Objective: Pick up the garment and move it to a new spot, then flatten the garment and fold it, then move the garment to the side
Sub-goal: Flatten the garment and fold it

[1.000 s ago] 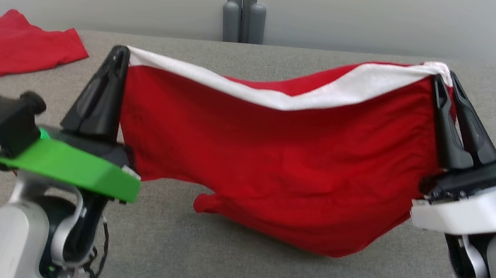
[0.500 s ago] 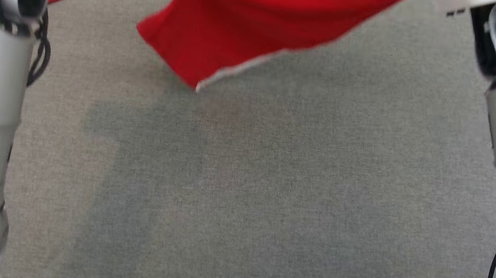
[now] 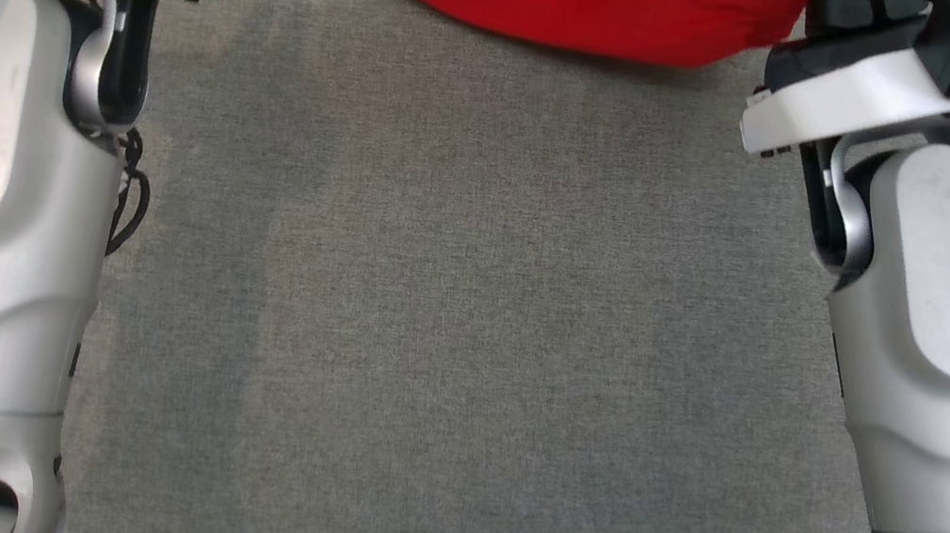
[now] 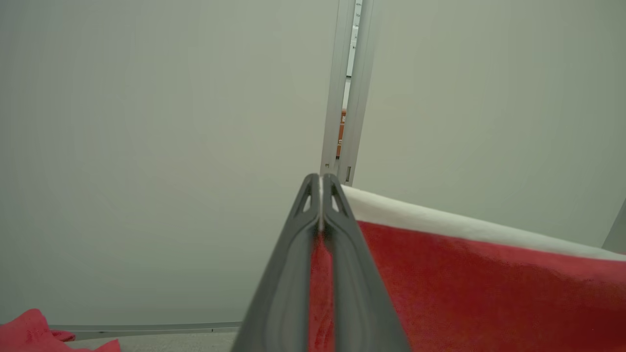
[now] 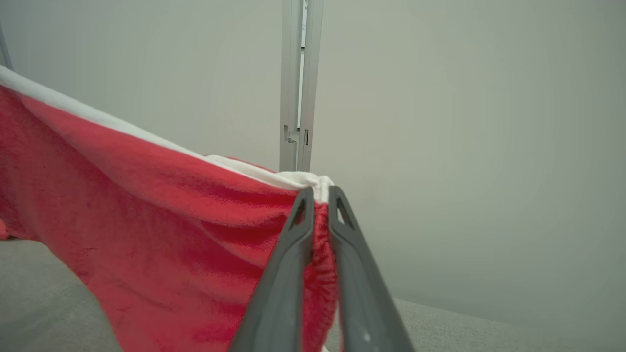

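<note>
On my right wrist feed, the right gripper (image 5: 317,194) is pinched on a bunched corner of the garment (image 5: 171,220), with red fabric squeezed between its two dark fingers. The garment's white band (image 5: 98,117) runs up toward the feed's left edge, and red cloth hangs below it over the grey worktop (image 5: 44,303). Behind, I see a pale wall (image 5: 464,122) and a grey upright post (image 5: 296,83).
</note>
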